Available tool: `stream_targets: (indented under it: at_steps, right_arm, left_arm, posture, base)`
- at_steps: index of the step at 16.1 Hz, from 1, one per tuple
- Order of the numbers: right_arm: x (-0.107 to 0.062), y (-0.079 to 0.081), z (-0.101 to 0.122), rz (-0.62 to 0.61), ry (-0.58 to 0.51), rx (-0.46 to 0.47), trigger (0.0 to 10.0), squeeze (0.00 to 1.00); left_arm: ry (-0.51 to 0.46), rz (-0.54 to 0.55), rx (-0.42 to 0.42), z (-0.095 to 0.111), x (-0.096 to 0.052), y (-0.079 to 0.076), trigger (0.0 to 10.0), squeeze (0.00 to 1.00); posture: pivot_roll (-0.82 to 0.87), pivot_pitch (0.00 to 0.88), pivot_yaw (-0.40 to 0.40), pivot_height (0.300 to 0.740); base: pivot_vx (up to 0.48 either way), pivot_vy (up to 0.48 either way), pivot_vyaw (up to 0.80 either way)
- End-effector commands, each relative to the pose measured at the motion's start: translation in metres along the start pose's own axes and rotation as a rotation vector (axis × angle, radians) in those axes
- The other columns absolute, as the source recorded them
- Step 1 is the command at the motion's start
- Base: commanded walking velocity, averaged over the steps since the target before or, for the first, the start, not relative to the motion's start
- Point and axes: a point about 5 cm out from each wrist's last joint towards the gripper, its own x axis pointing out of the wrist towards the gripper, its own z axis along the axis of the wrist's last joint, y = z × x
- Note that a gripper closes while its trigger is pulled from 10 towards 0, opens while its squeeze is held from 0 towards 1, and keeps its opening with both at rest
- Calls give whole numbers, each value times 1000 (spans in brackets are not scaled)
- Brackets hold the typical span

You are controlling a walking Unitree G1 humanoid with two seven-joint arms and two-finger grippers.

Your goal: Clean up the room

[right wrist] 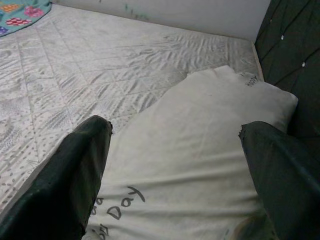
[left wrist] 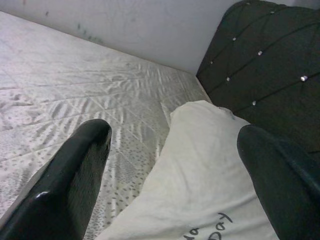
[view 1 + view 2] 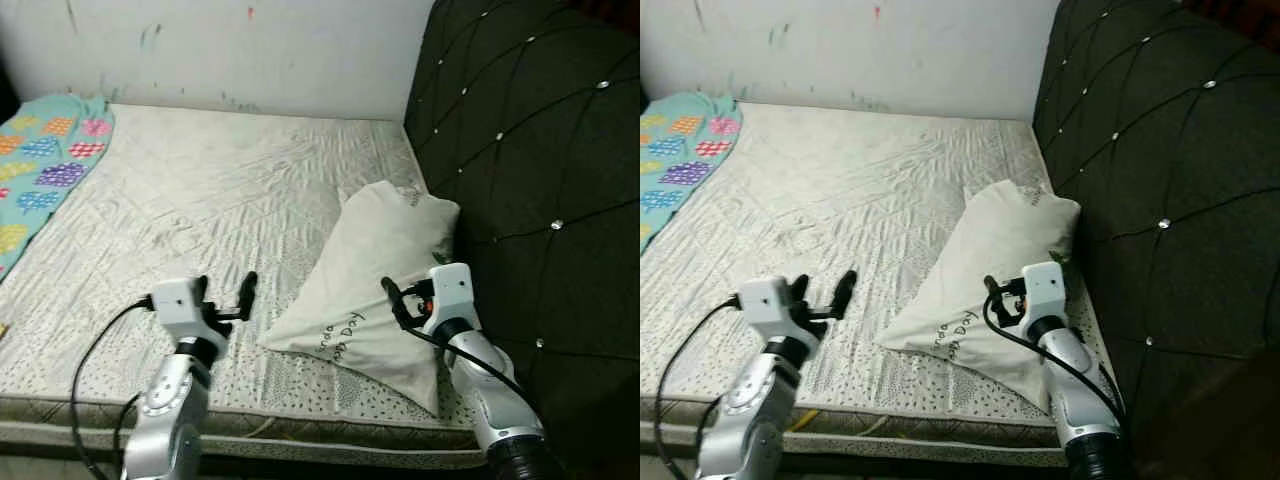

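A cream pillow (image 3: 375,260) with dark writing lies slanted on the right side of the bare mattress (image 3: 200,190), its far end against the dark headboard. My left gripper (image 3: 226,290) is open just above the mattress, a little to the left of the pillow's near corner. My right gripper (image 3: 403,298) is open over the pillow's near right part. In the right wrist view the pillow (image 1: 190,150) lies between and beyond the two spread fingers (image 1: 75,170). In the left wrist view the pillow (image 2: 200,165) lies ahead between the fingers (image 2: 75,170).
A dark tufted headboard (image 3: 540,150) rises along the right side. A teal patterned blanket (image 3: 45,160) covers the mattress's far left corner. A marked white wall (image 3: 230,50) closes the far side. The mattress's front edge (image 3: 300,425) runs just below my arms.
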Motion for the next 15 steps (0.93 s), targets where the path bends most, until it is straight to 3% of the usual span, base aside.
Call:
stream_targets:
  at_steps: [1,6,8,12,15]
  right_arm:
    - [0,-2,4,-12,-19,-4,10000,0]
    - [0,3,-1,3,26,2,10000,0]
    - [4,7,-6,-3,83,-8,10000,0]
    - [3,5,-14,-20,192,-22,10000,0]
    - [-2,6,-12,-12,189,-11,10000,0]
  left_arm:
    - [-5,-14,1,2,0,-2,10000,0]
    - [27,29,44,3,-4,8,10000,0]
    - [77,38,83,1,-15,18,10000,0]
    - [148,6,146,3,-16,20,10000,0]
    - [133,-14,152,8,-16,12,10000,0]
  posture:
    - [-56,0,-14,740]
    - [-35,30,-19,740]
    - [-19,85,-6,740]
    - [-14,146,16,740]
    - [-18,166,18,740]
  base:
    - [0,0,0]
    - [0,0,0]
    - [0,0,0]
    - [0,0,0]
    - [0,0,0]
